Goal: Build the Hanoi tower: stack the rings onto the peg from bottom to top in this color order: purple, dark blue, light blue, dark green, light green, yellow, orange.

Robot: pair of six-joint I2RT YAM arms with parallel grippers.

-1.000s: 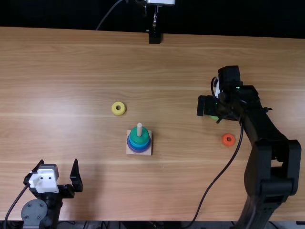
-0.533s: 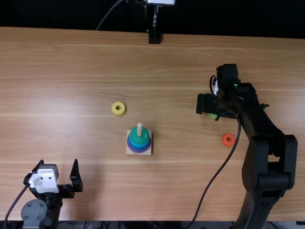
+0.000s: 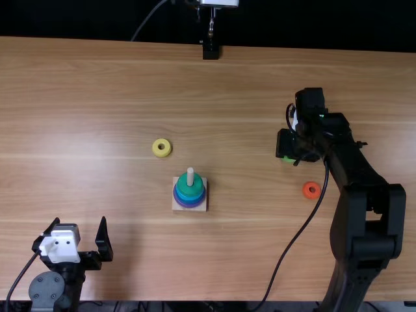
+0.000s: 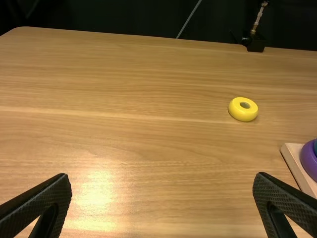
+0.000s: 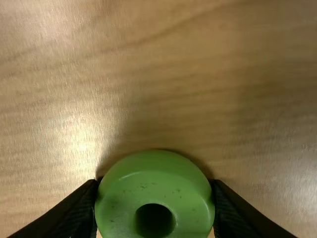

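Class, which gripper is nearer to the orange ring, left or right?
Right. The right gripper is closed on the green ring, just beyond the orange ring; the left gripper is open, far off at the near left.

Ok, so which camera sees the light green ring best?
The right wrist view. There the light green ring looks big between the right claw's fingers, with its hole showing. In the top view, a small bit peeks out; the right claw hides the rest.
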